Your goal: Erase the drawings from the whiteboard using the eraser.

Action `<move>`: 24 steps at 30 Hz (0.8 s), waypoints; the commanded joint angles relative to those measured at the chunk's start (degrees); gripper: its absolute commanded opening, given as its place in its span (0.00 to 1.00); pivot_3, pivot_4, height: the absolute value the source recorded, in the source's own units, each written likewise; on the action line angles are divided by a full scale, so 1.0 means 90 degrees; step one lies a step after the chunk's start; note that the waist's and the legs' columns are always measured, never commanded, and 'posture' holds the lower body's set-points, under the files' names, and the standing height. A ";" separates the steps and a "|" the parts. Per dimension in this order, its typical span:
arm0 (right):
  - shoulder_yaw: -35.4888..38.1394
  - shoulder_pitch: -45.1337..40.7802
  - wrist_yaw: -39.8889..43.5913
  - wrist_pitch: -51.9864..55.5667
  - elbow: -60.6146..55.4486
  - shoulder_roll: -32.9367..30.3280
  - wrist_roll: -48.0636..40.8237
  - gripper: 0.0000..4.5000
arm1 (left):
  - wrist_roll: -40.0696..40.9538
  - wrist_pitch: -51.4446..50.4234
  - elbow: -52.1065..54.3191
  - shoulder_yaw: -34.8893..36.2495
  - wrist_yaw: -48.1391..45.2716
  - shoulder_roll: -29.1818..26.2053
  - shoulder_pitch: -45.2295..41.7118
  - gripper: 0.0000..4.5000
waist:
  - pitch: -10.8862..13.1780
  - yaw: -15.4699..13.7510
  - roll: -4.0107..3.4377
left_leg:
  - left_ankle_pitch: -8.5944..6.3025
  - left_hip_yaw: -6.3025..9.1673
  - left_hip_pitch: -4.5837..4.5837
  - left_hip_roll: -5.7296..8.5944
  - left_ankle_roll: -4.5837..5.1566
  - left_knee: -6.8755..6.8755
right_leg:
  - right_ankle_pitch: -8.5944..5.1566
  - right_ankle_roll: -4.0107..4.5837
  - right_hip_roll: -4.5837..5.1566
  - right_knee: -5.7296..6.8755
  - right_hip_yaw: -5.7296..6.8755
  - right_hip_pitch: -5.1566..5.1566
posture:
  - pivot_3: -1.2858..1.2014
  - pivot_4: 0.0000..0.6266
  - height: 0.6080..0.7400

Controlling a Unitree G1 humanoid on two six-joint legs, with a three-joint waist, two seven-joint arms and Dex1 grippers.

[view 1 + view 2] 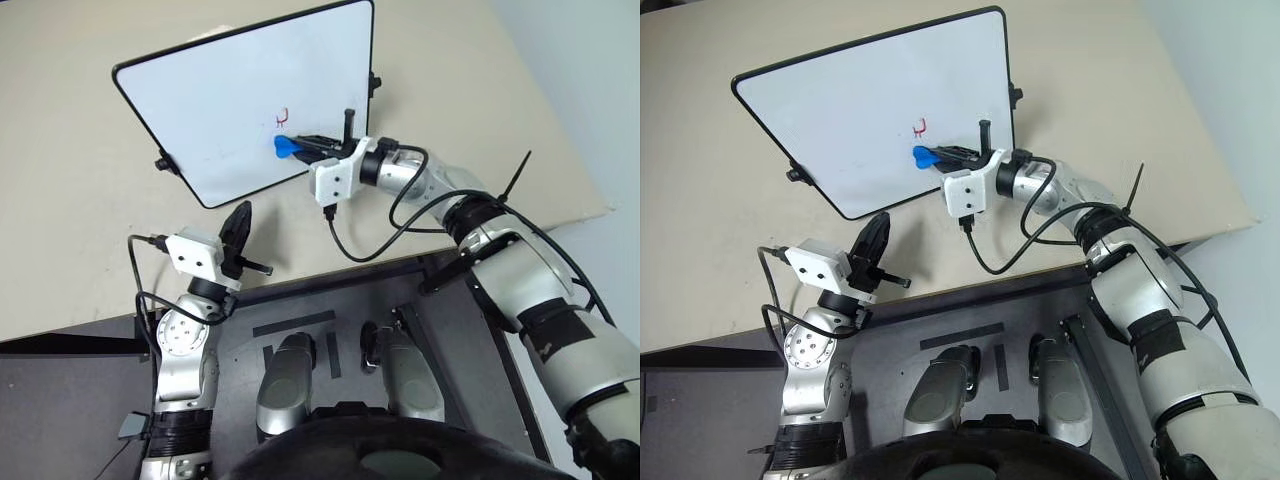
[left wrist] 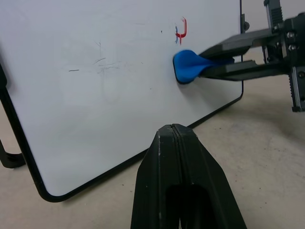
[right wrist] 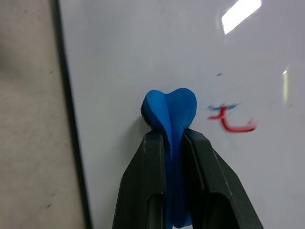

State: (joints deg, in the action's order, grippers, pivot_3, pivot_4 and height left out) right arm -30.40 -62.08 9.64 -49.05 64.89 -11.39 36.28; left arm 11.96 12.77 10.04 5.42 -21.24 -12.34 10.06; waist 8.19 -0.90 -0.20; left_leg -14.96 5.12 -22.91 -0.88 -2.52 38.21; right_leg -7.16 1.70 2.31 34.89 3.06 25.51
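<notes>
Right now right gripper (image 3: 174, 138) jaws pinch the soft, light eraser (image 3: 170, 110) at its narrow waist, its tip on the board (image 1: 220, 110) just below the drawings (image 1: 282, 118); left gripper (image 1: 238, 225) jaws closed, idle.

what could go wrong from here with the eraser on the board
1. The eraser, pinched in the right tool, sits beside the drawings, not on them; a stroke could miss.
2. The whiteboard stands tilted on the table unheld, with the left tool apart from it; pressing may push it back.
</notes>
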 commanded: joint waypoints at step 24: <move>-0.0094 -0.0106 -0.0307 0.0139 -0.0178 0.0151 0.0024 0.06 | 0.0011 0.0078 0.0159 -0.0021 -0.0017 -0.0010 -0.0055 0.00 | 0.0002 0.0087 -0.0004 | 0.0008 -0.0004 -0.0002 -0.0007 0.0002 -0.0005 | 0.0011 0.0001 0.0000 -0.0011 0.0002 0.0001 | 0.52 0.24 1.00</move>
State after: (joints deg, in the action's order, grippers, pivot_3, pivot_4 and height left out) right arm -30.96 -62.16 6.42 -47.90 64.02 -10.10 36.39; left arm 11.96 12.75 10.04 5.40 -21.23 -12.34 9.96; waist 8.21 -0.12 -0.23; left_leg -14.89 5.08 -22.94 -0.94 -2.50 38.17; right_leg -7.07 1.70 2.31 34.77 3.08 25.52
